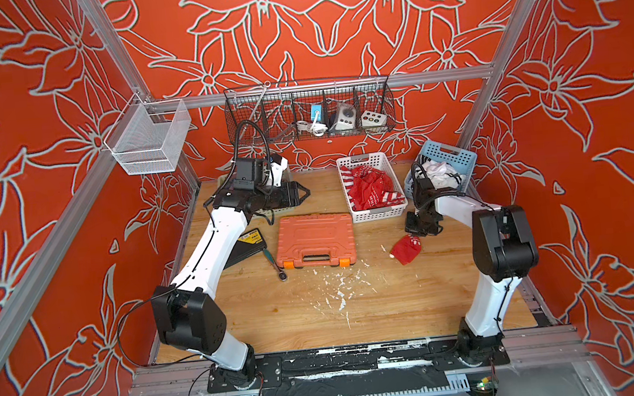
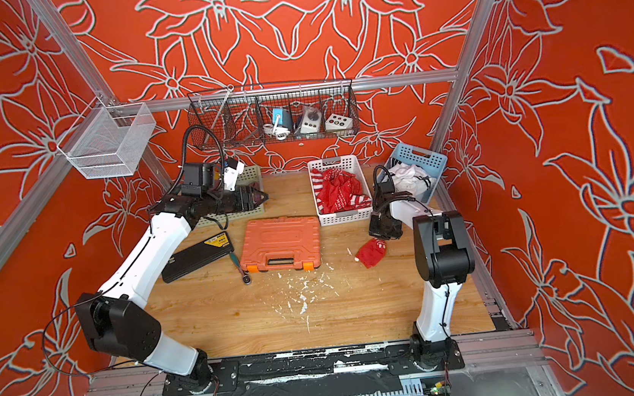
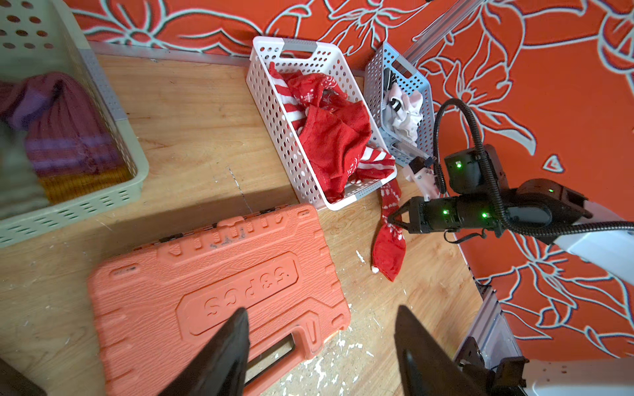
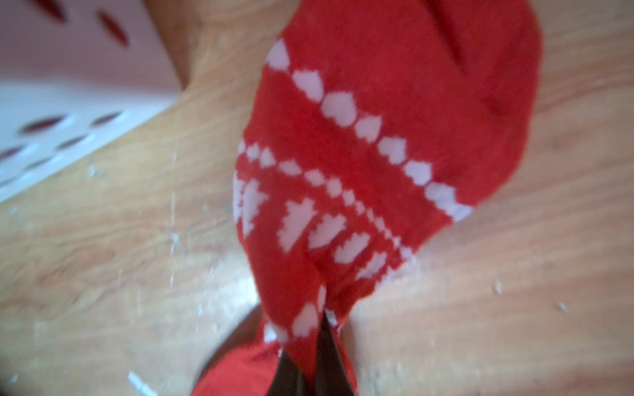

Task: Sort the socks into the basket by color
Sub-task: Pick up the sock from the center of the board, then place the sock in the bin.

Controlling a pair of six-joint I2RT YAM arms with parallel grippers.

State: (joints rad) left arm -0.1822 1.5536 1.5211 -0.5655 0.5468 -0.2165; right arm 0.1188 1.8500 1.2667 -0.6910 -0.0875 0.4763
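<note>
Red snowflake sock [image 1: 406, 249] is lying on the wooden counter [image 1: 319, 317], just beside the near corner of the white basket [image 1: 379, 212] that is holding the other red socks [image 1: 370, 188]. Your right tool [image 4: 319, 360] is pinching its patterned part, jaws shut tight on the fabric. Your left tool [image 3: 320, 310] is hovering partly open and empty above the orange case [image 3: 212, 291]. You are likely at the pick-up step. The next move is calling for a lift clear of the basket wall, then a release over the red pile, minding the dangling toe.
</note>
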